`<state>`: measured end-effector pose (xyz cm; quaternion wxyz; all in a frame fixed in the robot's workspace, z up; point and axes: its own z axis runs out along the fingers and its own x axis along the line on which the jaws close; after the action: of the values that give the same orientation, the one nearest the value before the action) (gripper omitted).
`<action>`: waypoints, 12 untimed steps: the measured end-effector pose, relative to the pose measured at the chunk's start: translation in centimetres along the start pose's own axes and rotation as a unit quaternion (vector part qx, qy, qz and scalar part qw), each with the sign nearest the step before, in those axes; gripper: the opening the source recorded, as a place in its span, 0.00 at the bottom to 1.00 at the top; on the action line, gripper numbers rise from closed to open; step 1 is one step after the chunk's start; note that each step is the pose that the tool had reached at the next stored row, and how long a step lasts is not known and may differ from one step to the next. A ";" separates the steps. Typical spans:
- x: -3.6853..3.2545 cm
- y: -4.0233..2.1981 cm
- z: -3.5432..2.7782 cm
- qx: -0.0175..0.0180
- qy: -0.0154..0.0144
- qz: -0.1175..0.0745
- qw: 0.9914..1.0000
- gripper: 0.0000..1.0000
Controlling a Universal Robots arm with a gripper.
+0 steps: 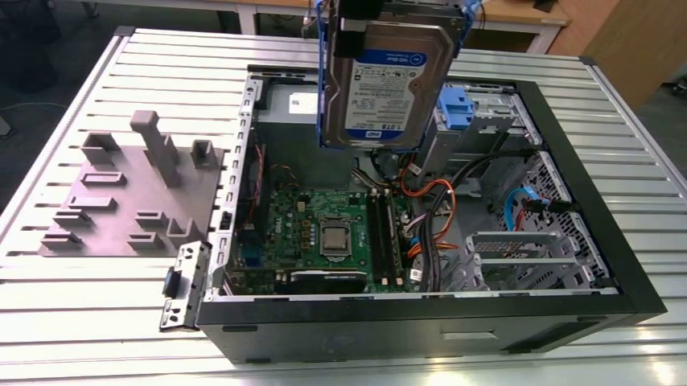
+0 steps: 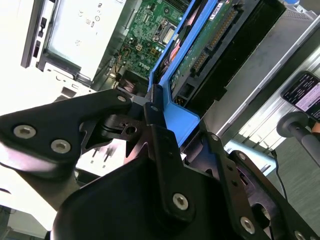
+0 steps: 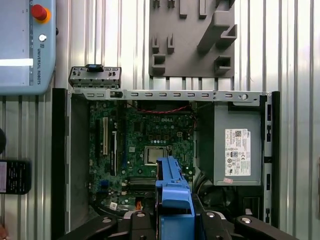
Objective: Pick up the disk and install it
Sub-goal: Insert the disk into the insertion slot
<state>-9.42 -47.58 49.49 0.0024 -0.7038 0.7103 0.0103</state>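
The pincer (image 2: 152,110) was clamped on the blue frame of the disk (image 1: 387,80). The disk hung upright in the air above the open computer case (image 1: 429,330), toward twelve o'clock in the exterior view. The motherboard (image 1: 322,233) lay below it. The grey slotted tray (image 1: 118,201) sat on the counter (image 1: 86,322), at nine o'clock from the case.

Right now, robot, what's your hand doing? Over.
Hand shut on the disk. Disk hanging above the open computer case, not installed yet. Loose cables inside the case below.
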 end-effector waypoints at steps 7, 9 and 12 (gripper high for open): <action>0.00 -1.14 0.02 0.000 0.000 0.000 1.000 0.36; 0.00 -1.23 0.03 0.000 0.000 0.000 1.000 0.36; 0.07 -1.26 0.04 0.000 0.000 0.000 1.000 0.36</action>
<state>-8.16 -47.67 49.44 0.0024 -0.7038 0.7103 0.0103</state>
